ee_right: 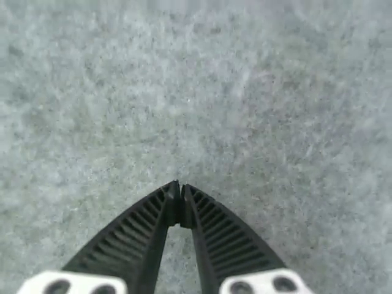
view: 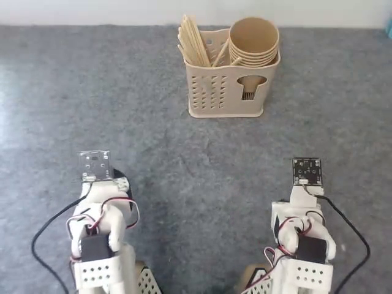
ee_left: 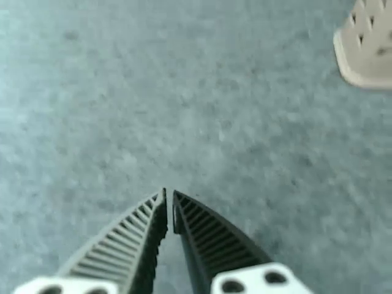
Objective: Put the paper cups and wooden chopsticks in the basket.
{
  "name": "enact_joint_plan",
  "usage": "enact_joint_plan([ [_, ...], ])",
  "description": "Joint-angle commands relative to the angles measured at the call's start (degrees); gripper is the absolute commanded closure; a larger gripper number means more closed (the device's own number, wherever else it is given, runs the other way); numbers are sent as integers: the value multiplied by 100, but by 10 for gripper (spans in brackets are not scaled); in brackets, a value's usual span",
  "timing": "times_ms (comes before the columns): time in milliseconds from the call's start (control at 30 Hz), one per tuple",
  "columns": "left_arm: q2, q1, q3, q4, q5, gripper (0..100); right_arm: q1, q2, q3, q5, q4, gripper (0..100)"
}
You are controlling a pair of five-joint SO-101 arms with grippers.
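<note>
Basket (view: 223,98) — well ahead of you, centred. Cups (view: 253,37) stacked upright in its right half; chopsticks (view: 193,40) stand on end in its left. Left gripper (ee_left: 169,197), right gripper (ee_right: 180,187) — both pressed together, empty, neither nearer to it.

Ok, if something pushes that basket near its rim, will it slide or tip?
Probably light: the basket is thin-looking perforated plastic. It may tip rather than slide, since it stands tall on a rough grey mat, with cups and chopsticks rising above its rim.
</note>
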State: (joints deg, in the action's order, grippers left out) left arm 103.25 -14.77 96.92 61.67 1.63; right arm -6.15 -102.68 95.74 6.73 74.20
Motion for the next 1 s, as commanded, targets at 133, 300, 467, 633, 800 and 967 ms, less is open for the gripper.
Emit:
enact_joint_plan([
  [133,97,105,-40,686,-26,987,4,-136,70,70,92,991],
  [300,88,62,-40,1055,-26,987,13,-136,70,79,92,991],
  [467,88,62,-40,1055,-26,987,13,-136,70,79,92,991],
  [633,88,70,-40,1055,-26,987,13,-136,70,79,92,991],
  [800,88,70,-40,1055,-26,987,13,-136,70,79,92,991],
  [967,88,70,-40,1055,-26,987,13,-136,70,79,92,991],
])
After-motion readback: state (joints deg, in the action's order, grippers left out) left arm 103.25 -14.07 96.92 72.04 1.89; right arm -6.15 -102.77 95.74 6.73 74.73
